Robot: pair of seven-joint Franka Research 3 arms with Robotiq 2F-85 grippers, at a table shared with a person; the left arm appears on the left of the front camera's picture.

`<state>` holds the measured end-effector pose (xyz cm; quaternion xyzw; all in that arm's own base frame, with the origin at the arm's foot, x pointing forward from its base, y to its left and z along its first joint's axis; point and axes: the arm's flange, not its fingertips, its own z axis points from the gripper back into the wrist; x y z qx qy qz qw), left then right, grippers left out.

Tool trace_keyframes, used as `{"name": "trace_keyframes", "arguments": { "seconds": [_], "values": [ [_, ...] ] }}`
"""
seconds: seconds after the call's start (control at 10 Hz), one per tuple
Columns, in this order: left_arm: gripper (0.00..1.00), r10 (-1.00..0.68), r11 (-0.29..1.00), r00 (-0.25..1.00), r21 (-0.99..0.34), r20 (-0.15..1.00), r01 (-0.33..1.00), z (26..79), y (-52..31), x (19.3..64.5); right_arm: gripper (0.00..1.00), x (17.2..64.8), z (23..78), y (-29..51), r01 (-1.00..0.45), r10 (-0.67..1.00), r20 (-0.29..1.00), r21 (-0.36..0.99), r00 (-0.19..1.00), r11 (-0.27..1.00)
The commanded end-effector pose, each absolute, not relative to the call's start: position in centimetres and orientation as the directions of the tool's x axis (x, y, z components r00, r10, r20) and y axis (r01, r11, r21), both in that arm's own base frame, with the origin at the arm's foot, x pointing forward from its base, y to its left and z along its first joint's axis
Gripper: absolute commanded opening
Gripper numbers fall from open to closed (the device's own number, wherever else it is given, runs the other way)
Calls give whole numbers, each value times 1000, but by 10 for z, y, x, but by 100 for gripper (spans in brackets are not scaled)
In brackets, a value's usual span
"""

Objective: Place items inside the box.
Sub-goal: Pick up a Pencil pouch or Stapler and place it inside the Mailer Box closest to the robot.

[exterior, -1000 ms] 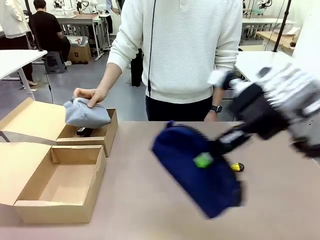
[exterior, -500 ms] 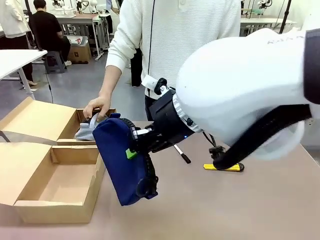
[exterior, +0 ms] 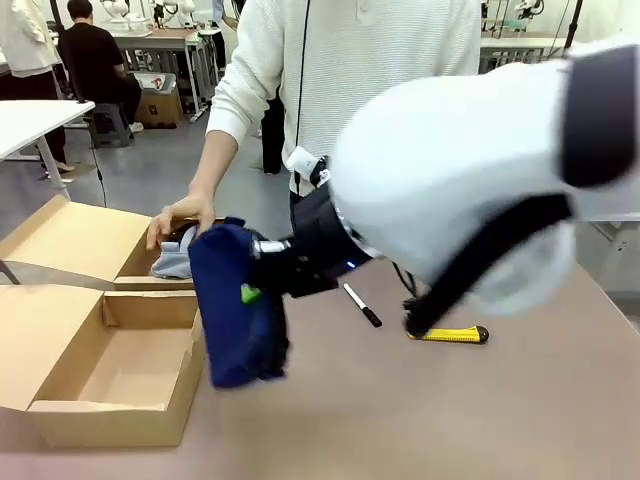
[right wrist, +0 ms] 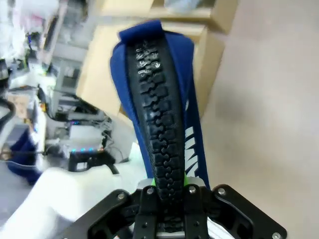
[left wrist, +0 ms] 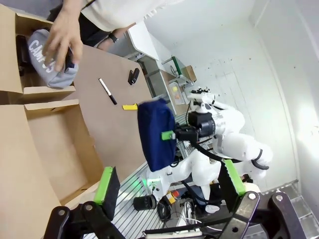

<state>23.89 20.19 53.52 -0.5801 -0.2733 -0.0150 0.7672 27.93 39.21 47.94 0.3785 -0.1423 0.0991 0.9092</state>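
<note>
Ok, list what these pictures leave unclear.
- Front view: right arm hides the table's far right and the knife's end.
- Front view: navy case and the person's hand hide the far box's inside.
- Right wrist view: navy case lettering edge-on, blurred, unreadable.

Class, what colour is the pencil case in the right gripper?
Navy pencil case, black zip; clearest in the right wrist view.
</note>
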Motion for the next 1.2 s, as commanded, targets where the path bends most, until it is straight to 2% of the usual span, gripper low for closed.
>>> {"name": "trace_keyframes", "arguments": {
  "seconds": [0.0,0.2,0.4,0.6,0.7,1.1],
  "values": [
    [100,283,325,842,-871,460,367,536,202,237,8,308,475,446,-52,-238,244,792,940,609],
    [100,283,325,842,-871,460,367,536,202,237,8,304,465,482,66,-286,121,821,951,566],
    [100,283,325,842,-871,460,367,536,202,237,8,287,445,526,123,-257,44,793,965,596],
    [100,283,325,842,-871,460,367,536,202,237,8,279,430,550,113,-219,26,794,975,597],
    [100,283,325,842,-871,460,367,536,202,237,8,278,425,515,110,-227,36,795,973,597],
    [100,283,325,842,-871,460,367,536,202,237,8,280,414,537,102,-210,30,803,977,587]
  ]
}}
